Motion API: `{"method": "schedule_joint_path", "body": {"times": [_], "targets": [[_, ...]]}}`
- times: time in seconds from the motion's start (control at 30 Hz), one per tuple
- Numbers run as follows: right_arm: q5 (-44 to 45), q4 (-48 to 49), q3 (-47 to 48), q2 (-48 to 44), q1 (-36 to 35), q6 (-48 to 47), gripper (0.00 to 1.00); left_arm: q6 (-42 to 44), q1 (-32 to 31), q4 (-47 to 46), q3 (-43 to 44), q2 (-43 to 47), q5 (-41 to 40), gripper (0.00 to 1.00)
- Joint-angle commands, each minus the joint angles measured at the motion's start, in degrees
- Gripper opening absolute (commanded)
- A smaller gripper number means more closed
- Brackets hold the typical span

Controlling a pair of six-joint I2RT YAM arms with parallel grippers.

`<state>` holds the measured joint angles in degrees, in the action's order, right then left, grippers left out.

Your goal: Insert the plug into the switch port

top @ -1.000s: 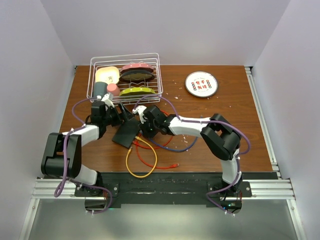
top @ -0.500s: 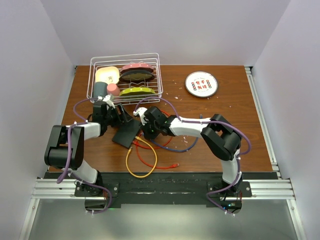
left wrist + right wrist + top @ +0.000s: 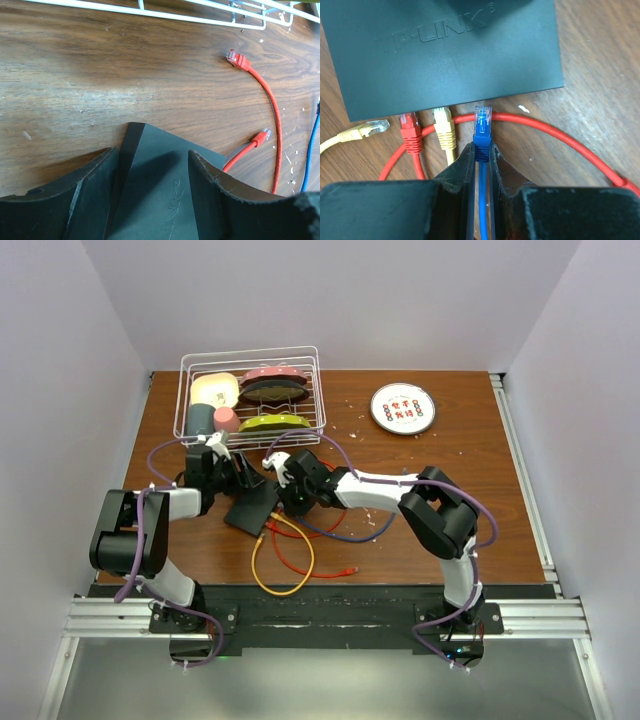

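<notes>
I see the blue plug (image 3: 483,121) with its clear tip right at the socket edge of the switch (image 3: 445,50); I cannot tell whether it has entered a port. It sits just right of a yellow plug (image 3: 443,127) and a red plug (image 3: 410,131), both at that same edge, while a second yellow plug (image 3: 369,129) lies loose further left. My right gripper (image 3: 481,150) is clamped on the blue plug's boot, with its cable running back between the fingers. A red cable (image 3: 545,127) curves across the wood behind it. The switch lies flat on the table (image 3: 450,490), left of centre and just in front of the wire basket (image 3: 255,390). My left gripper (image 3: 152,152) has its fingers spread over a corner of the switch. The white disc (image 3: 402,408) sits well apart, at the far right.
</notes>
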<state>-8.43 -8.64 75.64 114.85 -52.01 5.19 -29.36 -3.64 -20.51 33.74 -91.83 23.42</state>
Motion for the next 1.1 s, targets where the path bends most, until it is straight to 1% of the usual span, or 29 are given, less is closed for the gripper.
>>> {"method": "schedule_joint_path", "body": {"times": [0.0, 0.47, 1.07], "targets": [[-2.0, -0.5, 2.1, 0.6, -0.3, -0.8, 0.00, 0.6, 0.3, 0.5, -1.8, 0.4, 1.4, 0.62], [-2.3, -1.3, 4.0, 2.1, -0.6, -0.8, 0.00, 0.4, 0.3, -0.4, -2.9, 0.4, 3.0, 0.61], [-0.4, -2.4, 6.5, 2.8, -0.6, -0.6, 0.00, 0.2, 0.3, -0.9, -4.3, 1.1, 3.7, 0.59]]}}
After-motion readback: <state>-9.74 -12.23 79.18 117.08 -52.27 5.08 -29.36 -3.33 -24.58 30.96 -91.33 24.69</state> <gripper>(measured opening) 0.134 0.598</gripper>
